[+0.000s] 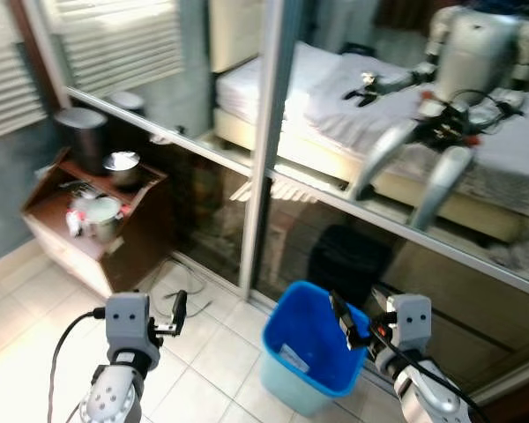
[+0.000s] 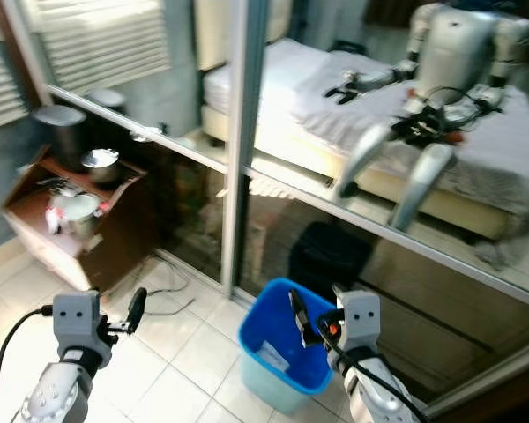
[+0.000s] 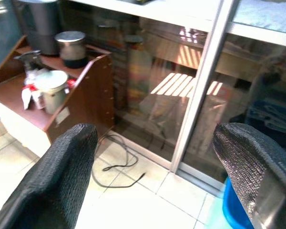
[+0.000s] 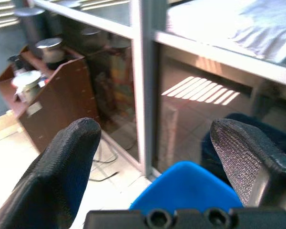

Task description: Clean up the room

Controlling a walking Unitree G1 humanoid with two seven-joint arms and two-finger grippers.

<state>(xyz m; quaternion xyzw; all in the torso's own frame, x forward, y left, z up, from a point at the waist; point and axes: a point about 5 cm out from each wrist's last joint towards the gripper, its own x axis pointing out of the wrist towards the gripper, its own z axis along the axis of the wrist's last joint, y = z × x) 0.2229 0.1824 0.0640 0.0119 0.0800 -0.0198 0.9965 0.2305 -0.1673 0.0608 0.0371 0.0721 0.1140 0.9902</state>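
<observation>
Indoors, a blue bin (image 1: 310, 348) stands on the tiled floor (image 1: 203, 361) against a mirrored sliding door (image 1: 273, 132). Right gripper (image 1: 344, 319) hovers over its rim, fingers spread; left gripper (image 1: 178, 310), also spread, is raised near a wooden cabinet (image 1: 93, 216).

The small items on the wooden shelf (image 1: 88, 211) include a spray bottle and a metal pot, and the blue bin (image 1: 309, 348) is cut off in the left wrist view.

A blue bin (image 1: 310, 352) stands upright on the floor tiles (image 1: 212, 370), holding a scrap.
</observation>
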